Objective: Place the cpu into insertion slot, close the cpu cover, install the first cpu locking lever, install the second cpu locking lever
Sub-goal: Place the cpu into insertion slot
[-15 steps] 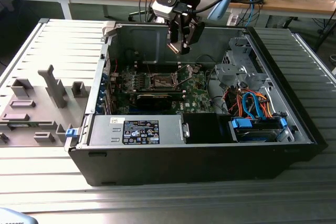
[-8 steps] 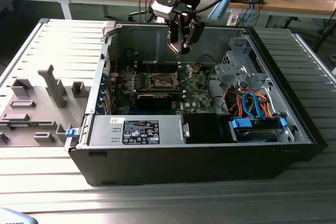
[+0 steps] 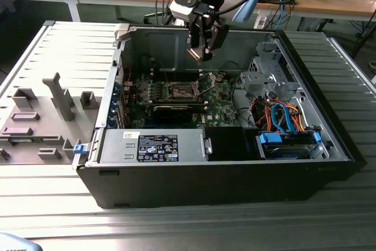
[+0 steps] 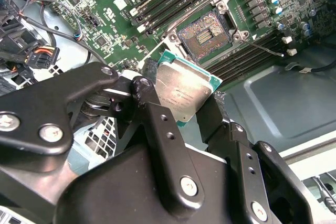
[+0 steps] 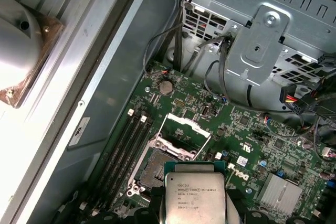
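Cpu (image 4: 184,90): light, stiff, flat chip, probably fragile underneath and best held by opposite edges. Pinched edgewise in the tool (image 3: 202,51), above the circuit board (image 4: 105,14), near the uncovered insertion slot (image 4: 207,35).

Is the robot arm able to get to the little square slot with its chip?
Probably yes: the jaws hold the cpu above the board, the cpu cover stands open, and the insertion slot lies bare.
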Motion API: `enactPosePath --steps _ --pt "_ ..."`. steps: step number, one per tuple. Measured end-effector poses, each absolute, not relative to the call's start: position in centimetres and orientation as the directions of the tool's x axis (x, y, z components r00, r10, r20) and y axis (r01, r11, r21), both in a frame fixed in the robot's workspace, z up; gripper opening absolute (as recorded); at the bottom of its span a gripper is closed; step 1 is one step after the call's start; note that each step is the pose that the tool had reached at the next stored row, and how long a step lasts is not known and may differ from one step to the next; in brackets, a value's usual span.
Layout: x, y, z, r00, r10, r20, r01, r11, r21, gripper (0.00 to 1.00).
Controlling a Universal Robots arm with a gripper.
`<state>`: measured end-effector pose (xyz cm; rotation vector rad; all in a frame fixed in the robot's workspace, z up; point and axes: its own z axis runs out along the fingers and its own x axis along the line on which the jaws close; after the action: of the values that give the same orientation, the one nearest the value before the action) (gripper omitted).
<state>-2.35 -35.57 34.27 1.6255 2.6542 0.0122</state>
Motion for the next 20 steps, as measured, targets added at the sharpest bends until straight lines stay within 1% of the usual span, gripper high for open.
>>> enactPosePath --steps 20 --pt "-2.35 -35.57 34.27 -0.444 0.896 -0.021 0.895 0.445 0.022 0.55"
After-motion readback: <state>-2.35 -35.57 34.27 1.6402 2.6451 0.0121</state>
